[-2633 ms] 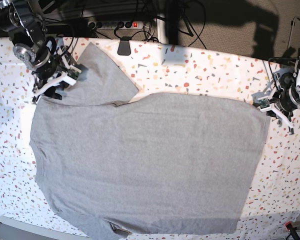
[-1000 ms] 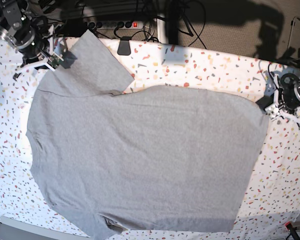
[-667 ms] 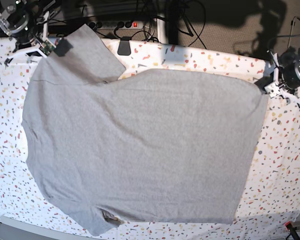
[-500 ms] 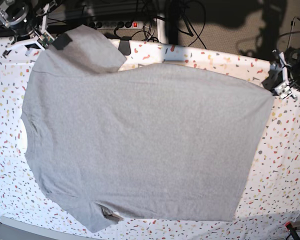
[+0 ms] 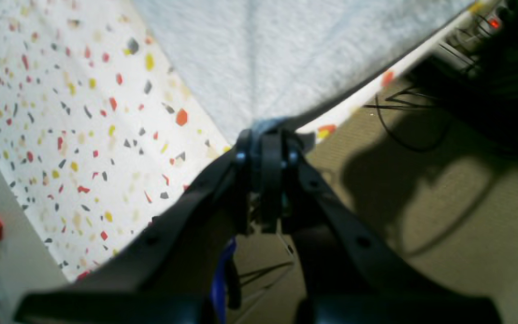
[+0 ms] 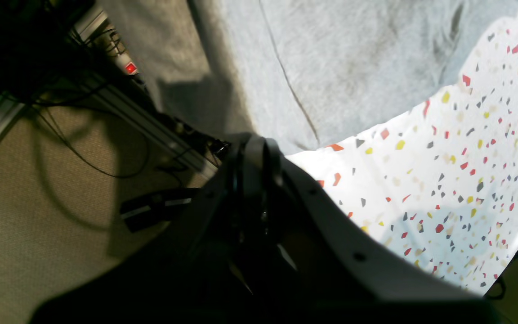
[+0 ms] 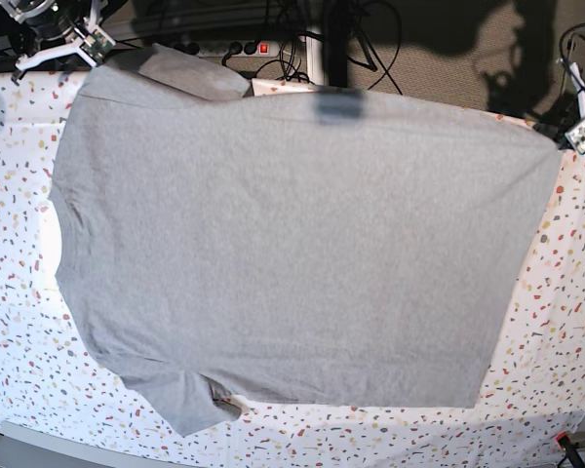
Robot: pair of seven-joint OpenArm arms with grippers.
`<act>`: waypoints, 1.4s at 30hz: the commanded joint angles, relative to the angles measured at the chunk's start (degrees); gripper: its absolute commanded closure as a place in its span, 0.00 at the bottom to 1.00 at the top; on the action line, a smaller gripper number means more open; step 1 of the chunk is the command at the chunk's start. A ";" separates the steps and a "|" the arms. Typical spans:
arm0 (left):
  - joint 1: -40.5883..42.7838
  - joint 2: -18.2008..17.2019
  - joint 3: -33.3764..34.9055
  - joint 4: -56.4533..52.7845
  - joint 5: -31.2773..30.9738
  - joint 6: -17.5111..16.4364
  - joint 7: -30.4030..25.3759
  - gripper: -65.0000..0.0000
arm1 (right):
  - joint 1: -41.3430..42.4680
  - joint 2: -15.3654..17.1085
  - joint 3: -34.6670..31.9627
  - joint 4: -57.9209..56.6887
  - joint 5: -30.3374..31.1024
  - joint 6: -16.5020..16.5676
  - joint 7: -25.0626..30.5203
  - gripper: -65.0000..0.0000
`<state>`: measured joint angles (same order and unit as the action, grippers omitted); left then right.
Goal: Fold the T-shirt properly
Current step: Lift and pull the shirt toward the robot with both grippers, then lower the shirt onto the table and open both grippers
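Your left gripper [image 5: 265, 135] pinched the T-shirt [image 5: 277, 54] corner past the table [image 5: 61, 126] edge, your right gripper [image 6: 254, 148] pinched its shoulder seam, and overhead the shirt hung stretched across the far edge.

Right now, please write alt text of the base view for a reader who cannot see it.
A grey T-shirt hangs stretched over a speckled table, plain side up. The left gripper and the right gripper each pinch a far corner, lifted near the table's back edge.
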<state>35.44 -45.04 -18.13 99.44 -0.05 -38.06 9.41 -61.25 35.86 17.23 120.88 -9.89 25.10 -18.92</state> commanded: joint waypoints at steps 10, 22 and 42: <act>-5.09 -0.33 -1.75 0.76 -0.72 6.47 -4.96 1.00 | 9.57 0.50 0.44 0.61 4.39 -4.09 0.92 1.00; -14.51 6.12 -1.44 0.28 -1.09 6.78 -3.43 1.00 | 25.59 0.46 0.33 -8.74 9.84 -3.96 2.32 1.00; -38.38 6.14 16.85 -23.76 0.66 6.78 -1.33 1.00 | 46.01 -0.94 -10.03 -25.51 10.36 -1.53 3.43 1.00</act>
<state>-1.93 -37.47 -0.67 74.81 0.97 -32.03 9.06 -15.84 33.91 6.63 94.37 0.32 24.25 -16.69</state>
